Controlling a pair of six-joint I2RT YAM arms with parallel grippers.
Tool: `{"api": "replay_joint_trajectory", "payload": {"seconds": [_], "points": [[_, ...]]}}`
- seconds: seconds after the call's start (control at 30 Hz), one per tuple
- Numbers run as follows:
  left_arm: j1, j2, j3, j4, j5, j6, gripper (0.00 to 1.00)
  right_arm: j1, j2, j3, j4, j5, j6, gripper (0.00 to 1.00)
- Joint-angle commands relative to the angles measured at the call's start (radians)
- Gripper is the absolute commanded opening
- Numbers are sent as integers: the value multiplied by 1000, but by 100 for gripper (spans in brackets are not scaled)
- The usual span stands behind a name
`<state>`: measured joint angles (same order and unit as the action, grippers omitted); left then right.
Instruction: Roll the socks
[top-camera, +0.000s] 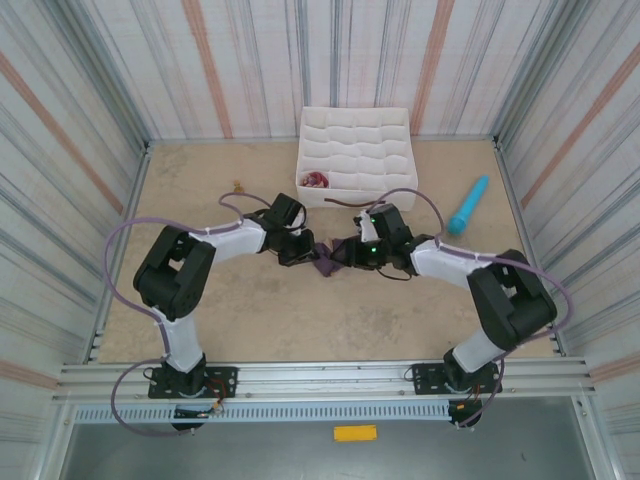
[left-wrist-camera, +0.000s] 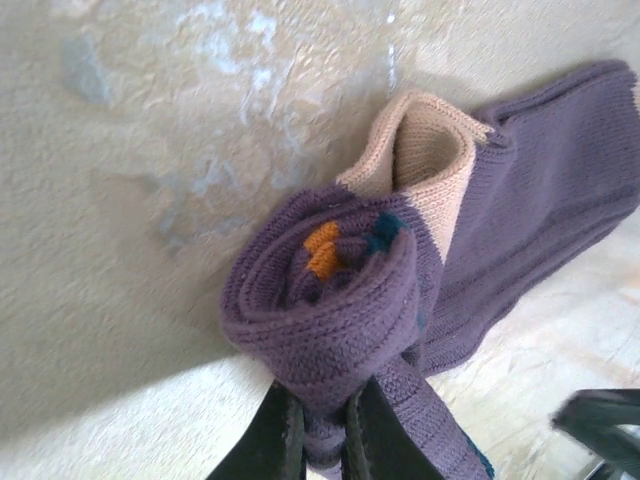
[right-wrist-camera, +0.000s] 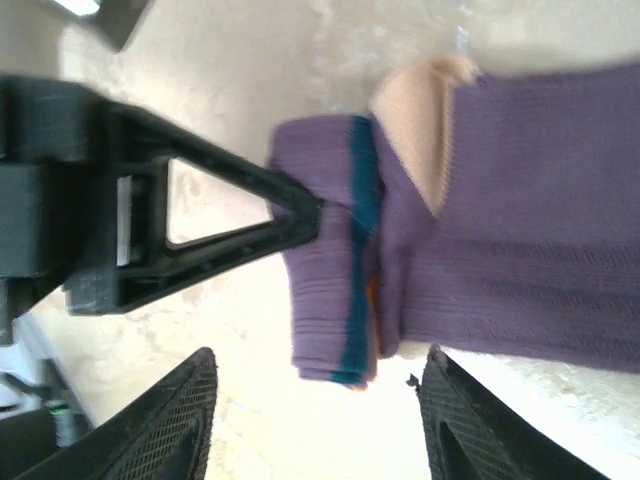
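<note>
Unrolling = main risk. L gripper (left-wrist-camera: 325, 405) is pinched tight on the roll (left-wrist-camera: 330, 290) at one end of the purple sock (left-wrist-camera: 540, 190). Sock lies on the table (top-camera: 250, 320) btw the two arms, just in front of the box (top-camera: 355, 122). Only a thin bite of fabric sits btw the fingers; tan heel is bunched up in a fold, rest of sock lies flat, unrolled. If L lets go or pulls w/o support, coil prob springs loose. If it drags sideways, the flat part may slide along instead of winding on.

R gripper (right-wrist-camera: 318, 365) is spread wide and points at the roll, not touching it as far as I can tell. Closing too early could clip L's finger (right-wrist-camera: 230, 225), which is right at the roll.

Room: the grippers are nose to nose, v. little gap btw them. Box edge is close behind, so little room away from the bases. Open table toward the bases and to the L side. Stick (top-camera: 468, 205) is well apart on R, no issue. Dark red item (top-camera: 315, 180) sits in the box's front-left cell; can't tell what it is.
</note>
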<state>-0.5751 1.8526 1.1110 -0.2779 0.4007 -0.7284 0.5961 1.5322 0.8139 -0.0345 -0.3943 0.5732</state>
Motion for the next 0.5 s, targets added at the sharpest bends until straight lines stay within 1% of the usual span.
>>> {"api": "replay_joint_trajectory", "payload": {"seconds": [0.0,0.13,0.23,0.27,0.33,0.47], "points": [[6,-20,6,-149,-11,57,0,123,-58,62,-249,377,-179,60],[12,-29,-3,-161,9,65,0,272,-68,91,-269,598,-257,66],[14,-28,-3,-172,18,73,0,368,-36,101,-251,748,-320,69],[14,-29,-5,-172,21,74,0,392,-21,105,-246,789,-336,69],[14,-29,-9,-173,30,73,0,449,11,106,-212,888,-367,65],[16,-25,-10,-177,44,78,0,530,76,95,-119,993,-455,60]]}}
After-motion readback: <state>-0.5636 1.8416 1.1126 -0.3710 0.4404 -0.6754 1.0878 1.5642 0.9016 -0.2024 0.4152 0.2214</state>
